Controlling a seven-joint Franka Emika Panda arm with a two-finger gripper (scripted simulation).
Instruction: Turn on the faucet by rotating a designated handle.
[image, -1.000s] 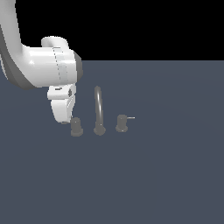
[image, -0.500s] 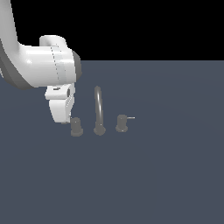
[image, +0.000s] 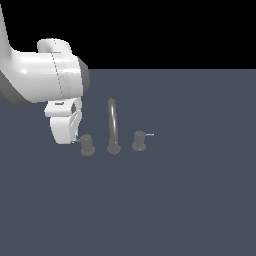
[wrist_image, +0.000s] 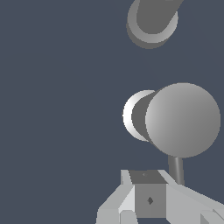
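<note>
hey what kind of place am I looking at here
Probably a simulated test scene, not a real room: a flat, featureless grey floor under a black void. On it stands only a faucet with two knob handles, and a white robot arm's pincer sits beside the nearer handle.

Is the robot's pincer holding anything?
Nothing looks held. The white pincer sits beside the small grey cylindrical knob handle, near its thin lever; any touch is unclear.

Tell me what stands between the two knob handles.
In the exterior view, the arched spout on its round base stands between the handle and the twin knob.
</note>
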